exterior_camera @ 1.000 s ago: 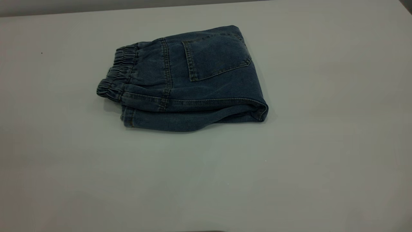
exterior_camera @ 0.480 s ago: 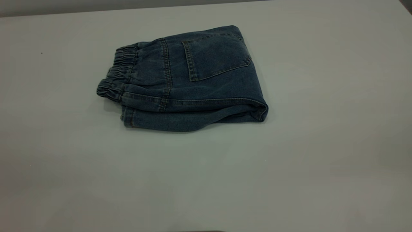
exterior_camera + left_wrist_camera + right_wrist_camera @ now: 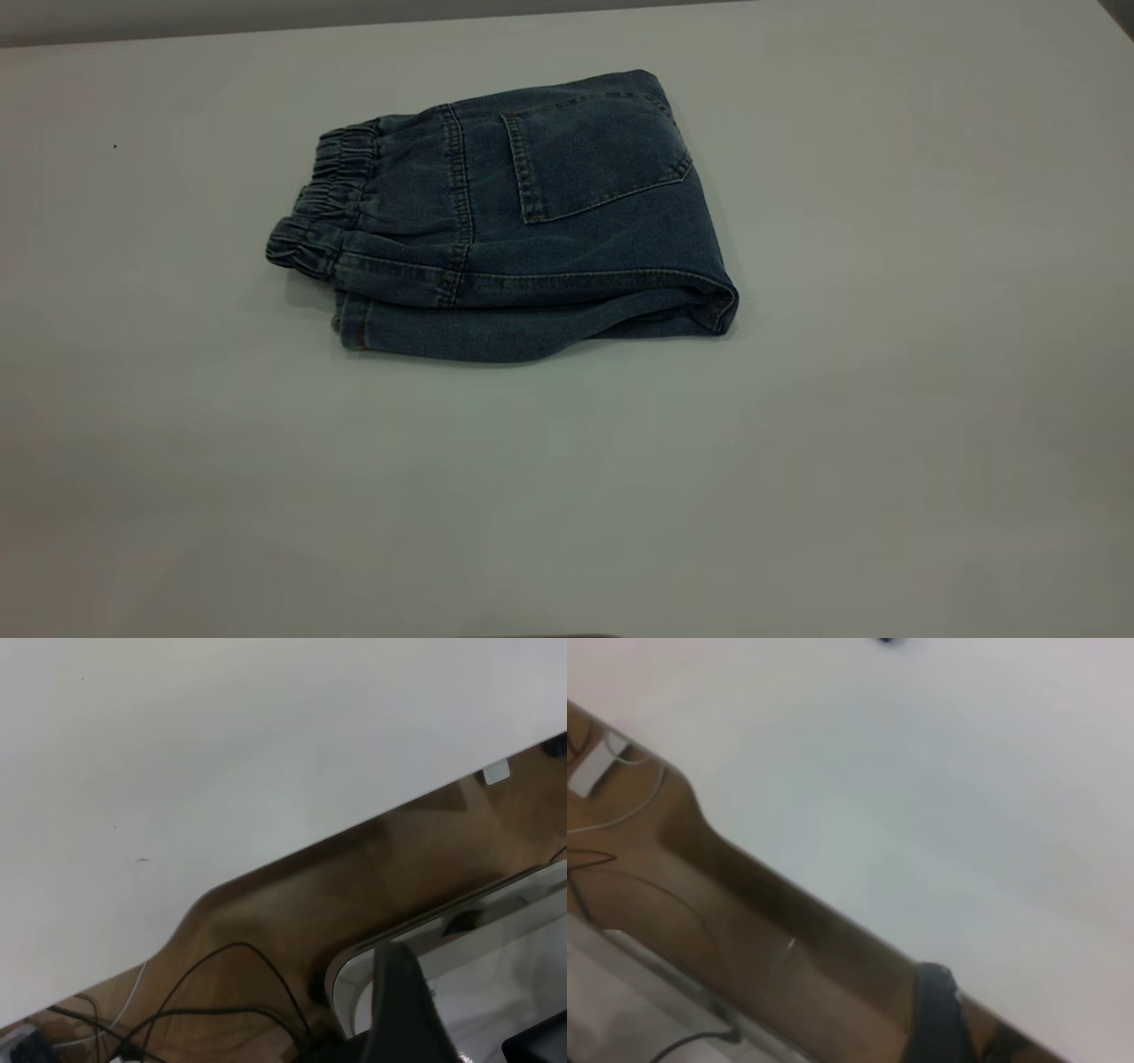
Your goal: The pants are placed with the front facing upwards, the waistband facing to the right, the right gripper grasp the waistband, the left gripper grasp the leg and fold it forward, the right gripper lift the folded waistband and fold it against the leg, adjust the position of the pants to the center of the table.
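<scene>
Exterior view, pants: I see the pants (image 3: 523, 221) lying as a compact folded bundle on the table (image 3: 886, 399), a back pocket (image 3: 594, 155) uppermost and the waistband (image 3: 323, 208) at the bundle's left end.
Exterior view, placement: the bundle sits toward the far side of the tabletop, somewhat left of its middle; no arm or claw appears here.
Left wrist view: I see only bare tabletop (image 3: 221, 753), its edge, wooden floor (image 3: 354, 877) and black cables (image 3: 221, 992) below; a dark part at the frame edge may belong to the left gripper (image 3: 403, 1010), and I cannot tell whether its fingers are spread or pressed together.
Right wrist view: again tabletop (image 3: 921, 788), its edge and floor (image 3: 673, 886); a dark shape at the frame edge may be the right gripper (image 3: 939, 1019), and I cannot tell how its fingers stand.
Step in hand: I judge both folds done, both arms drawn back off the cloth, and only the centring left.
Next move: it would call for nudging the bundle toward me and rightward without opening the fold.
View differences: only the exterior view shows the pants whole; only the wrist views show the table's near edge and that the arms are parked near it.
</scene>
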You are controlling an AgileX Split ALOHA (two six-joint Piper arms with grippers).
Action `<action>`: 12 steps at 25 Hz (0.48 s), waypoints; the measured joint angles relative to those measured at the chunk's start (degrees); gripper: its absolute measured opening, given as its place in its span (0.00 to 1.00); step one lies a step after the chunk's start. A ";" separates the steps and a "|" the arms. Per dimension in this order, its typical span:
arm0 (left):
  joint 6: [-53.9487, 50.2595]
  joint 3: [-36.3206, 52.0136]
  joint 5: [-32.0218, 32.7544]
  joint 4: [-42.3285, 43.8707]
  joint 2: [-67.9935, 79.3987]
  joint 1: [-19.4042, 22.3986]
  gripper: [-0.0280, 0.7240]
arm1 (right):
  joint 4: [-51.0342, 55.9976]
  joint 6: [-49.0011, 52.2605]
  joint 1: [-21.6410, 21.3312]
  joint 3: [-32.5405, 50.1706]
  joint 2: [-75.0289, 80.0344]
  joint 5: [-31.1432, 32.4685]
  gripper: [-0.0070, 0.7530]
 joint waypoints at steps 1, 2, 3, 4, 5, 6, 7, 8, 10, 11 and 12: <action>0.00 0.00 0.00 0.00 0.00 0.00 0.55 | 0.00 0.00 0.00 0.00 0.00 0.00 0.56; 0.00 0.00 0.00 -0.06 0.00 0.00 0.55 | 0.35 0.05 0.00 0.00 0.00 0.00 0.56; 0.00 0.00 0.06 -0.13 0.00 0.00 0.55 | 0.75 0.05 0.00 0.00 0.00 0.00 0.56; 0.00 0.00 0.20 -0.17 0.00 0.00 0.55 | 1.04 0.05 0.00 0.00 0.00 -0.04 0.56; 0.00 0.00 0.41 -0.17 0.00 0.00 0.55 | 1.18 0.05 0.00 0.00 0.00 -0.04 0.56; 0.00 0.00 0.46 -0.24 0.00 0.00 0.55 | 1.23 0.05 0.00 0.00 0.00 -0.04 0.56; 0.00 0.00 0.46 -0.24 0.00 0.00 0.55 | 1.23 0.05 0.00 0.00 0.00 -0.04 0.56; 0.00 0.00 0.46 -0.24 0.00 0.00 0.55 | 1.23 0.05 0.00 0.00 0.00 -0.04 0.56; 0.00 0.00 0.46 -0.24 0.00 0.00 0.55 | 1.23 0.10 0.00 0.00 0.00 -0.04 0.56; 0.00 0.00 0.46 -0.24 0.00 0.00 0.55 | 1.23 0.10 0.00 0.00 0.00 -0.04 0.56; 0.00 0.00 0.46 -0.24 0.00 0.00 0.55 | 1.23 0.10 0.00 0.00 0.00 -0.04 0.56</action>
